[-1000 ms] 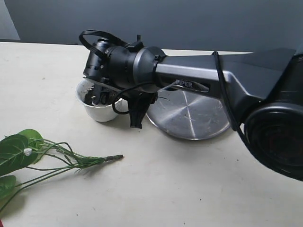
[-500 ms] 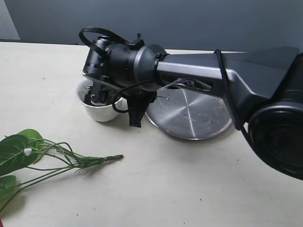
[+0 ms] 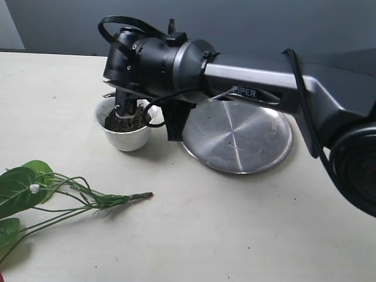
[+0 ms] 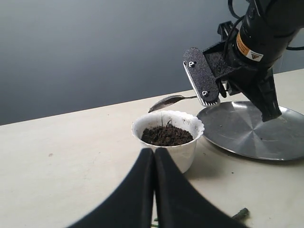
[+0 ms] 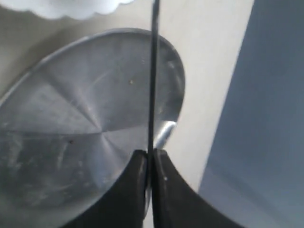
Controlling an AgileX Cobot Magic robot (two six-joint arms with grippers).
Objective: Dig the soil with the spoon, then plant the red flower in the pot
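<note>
The white fluted pot (image 3: 126, 134) holds dark soil (image 3: 124, 122) and stands left of the steel plate. My right arm reaches across it. My right gripper (image 5: 149, 154) is shut on the spoon (image 5: 153, 71), whose handle shows edge-on as a thin dark line. In the left wrist view the spoon (image 4: 168, 100) hangs just above the far rim of the pot (image 4: 167, 145), over the soil (image 4: 166, 135). The flower's green stems (image 3: 88, 198) and leaves (image 3: 20, 185) lie at the front left; its red blooms are out of view. My left gripper (image 4: 154, 152) is shut and empty, in front of the pot.
A large round steel plate (image 3: 238, 138) lies right of the pot, almost touching it, and fills much of the right wrist view, plate (image 5: 71, 133). The brownish stem tip (image 3: 143, 195) points at the bare tabletop in front of the pot. A dark wall stands behind the table.
My right wrist has risen from the pot, lifting the spoon out. The soil surface, hidden before behind the gripper, now shows. The flower has not moved.
</note>
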